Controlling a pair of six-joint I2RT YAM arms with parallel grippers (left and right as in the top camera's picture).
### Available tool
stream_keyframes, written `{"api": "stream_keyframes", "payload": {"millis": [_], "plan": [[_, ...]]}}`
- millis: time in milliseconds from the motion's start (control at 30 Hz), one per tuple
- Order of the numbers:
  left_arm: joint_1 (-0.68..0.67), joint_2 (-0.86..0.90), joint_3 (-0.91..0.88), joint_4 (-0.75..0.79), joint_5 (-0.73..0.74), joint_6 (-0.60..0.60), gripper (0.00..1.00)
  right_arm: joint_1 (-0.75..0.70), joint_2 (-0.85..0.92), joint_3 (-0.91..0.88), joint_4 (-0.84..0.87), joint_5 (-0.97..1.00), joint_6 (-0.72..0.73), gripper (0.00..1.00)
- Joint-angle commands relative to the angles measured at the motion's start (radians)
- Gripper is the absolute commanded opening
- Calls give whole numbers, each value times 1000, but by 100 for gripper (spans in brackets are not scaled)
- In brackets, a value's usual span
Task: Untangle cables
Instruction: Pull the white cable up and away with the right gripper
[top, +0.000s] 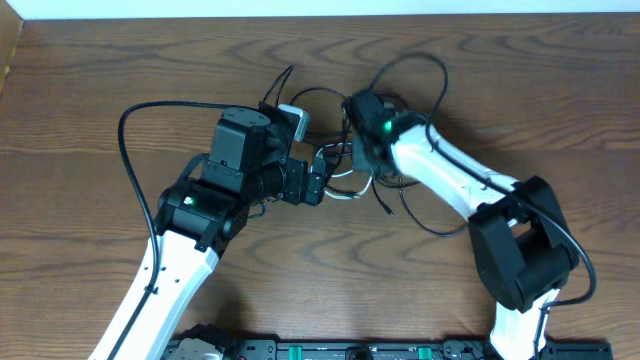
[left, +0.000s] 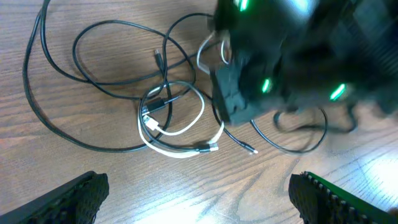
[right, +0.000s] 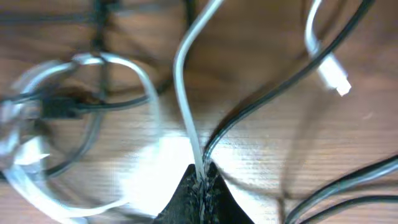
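Robot lab, wooden table, robot arms

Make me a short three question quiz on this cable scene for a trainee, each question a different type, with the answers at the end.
1. True or false: the left gripper is shut on the white cable.
2. What does the right gripper pinch? A) the white cable and a black cable B) a plug only C) nothing
3. Fill in: the table top shows a ___ grain.
Key: 1 false, it is open above the cables; 2 A; 3 wood.
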Motion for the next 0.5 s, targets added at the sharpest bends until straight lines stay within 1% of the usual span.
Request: {"api": "stream_keyframes", "payload": {"millis": [0,100,267,367,467], "plan": [[4,4,10,-3,12,-9,98,-24,-73,229,-100,12,-135,1],[4,4,10,-3,12,-9,98,-38,-77,448,-245,22,-162,1],[4,4,10,-3,12,-9,98,-45,-77,811,-422,21,-210,1],[4,4,10,-3,12,-9,98,-46,-77,1001,-473,21,-227,1],[4,4,10,-3,12,-9,98,-50,-77,1184,-476,21,-223,1]]}}
